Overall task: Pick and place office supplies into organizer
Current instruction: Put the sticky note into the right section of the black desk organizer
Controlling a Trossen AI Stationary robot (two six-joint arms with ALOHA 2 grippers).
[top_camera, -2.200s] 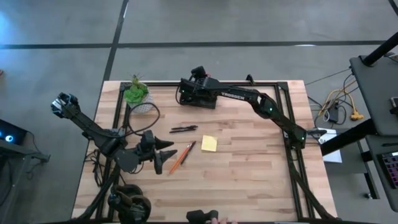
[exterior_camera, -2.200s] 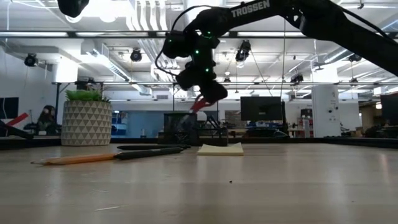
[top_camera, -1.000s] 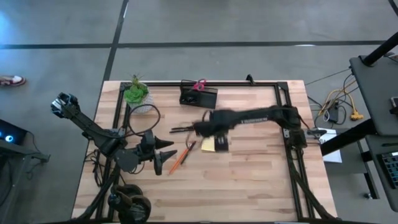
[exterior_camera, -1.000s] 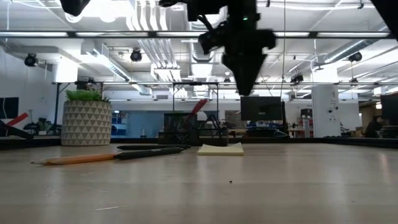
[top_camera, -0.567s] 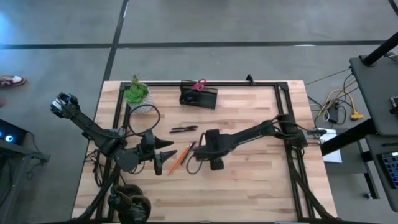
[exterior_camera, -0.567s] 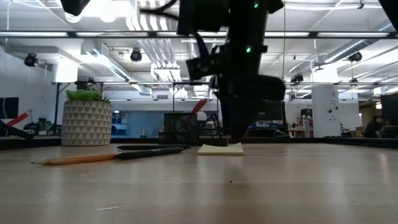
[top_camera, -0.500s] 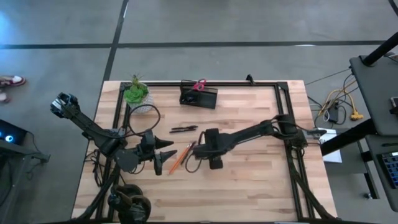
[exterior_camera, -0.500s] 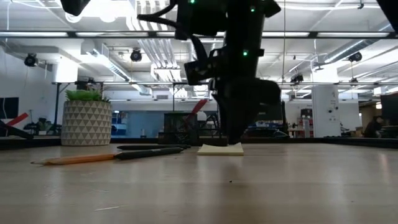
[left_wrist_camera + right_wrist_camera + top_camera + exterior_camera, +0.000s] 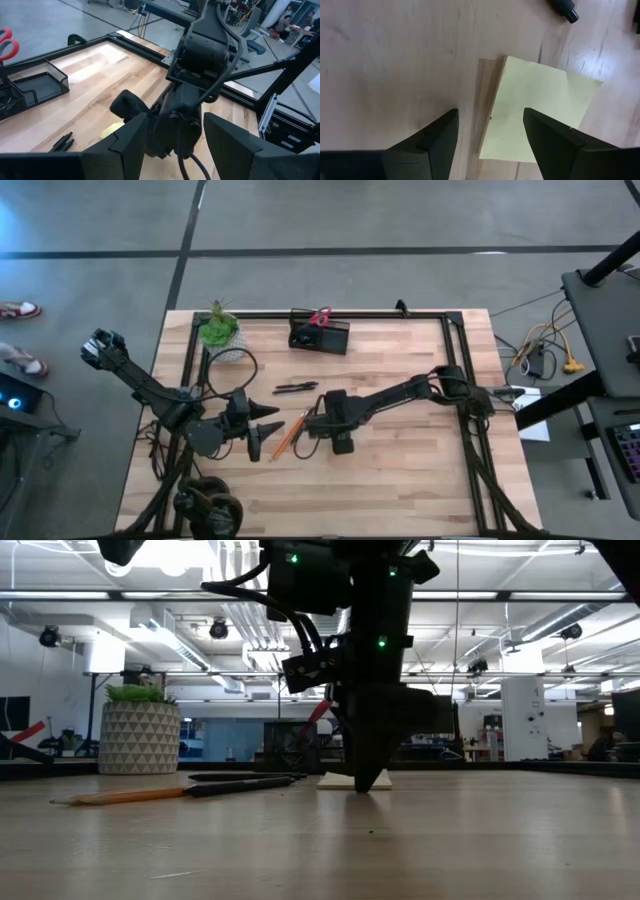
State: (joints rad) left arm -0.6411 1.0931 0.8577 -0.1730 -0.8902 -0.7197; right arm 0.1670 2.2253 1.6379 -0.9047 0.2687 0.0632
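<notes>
I have the right end effector (image 9: 367, 780) down over the yellow sticky-note pad (image 9: 537, 112) near the middle of the bench (image 9: 400, 470), fingers spread and holding nothing. The pad lies flat, between and just ahead of the two dark fingers in the right wrist view. The left end effector (image 9: 268, 425) waits released at the near left, beside the orange pencils (image 9: 290, 435) and black pens (image 9: 295, 388).

To do this well, I judge I should centre the pad between the fingers first, since one edge sits nearer one finger than the other. A flat pad gives little to bite on, so I would bring the tips right down to the wood and pinch across opposite edges, squarely, or it may slide or fan its sheets.

The right wrist view alone shows the pad's offset and skew; from above, the arm hides the pad entirely. The low view shows the fingertips apparently meeting the bench beside the pad's thin edge. The high view gives the destination: the black organizer (image 9: 325, 337) at the far edge, red-handled scissors (image 9: 320, 317) already standing in it, near the potted plant (image 9: 218, 330).
</notes>
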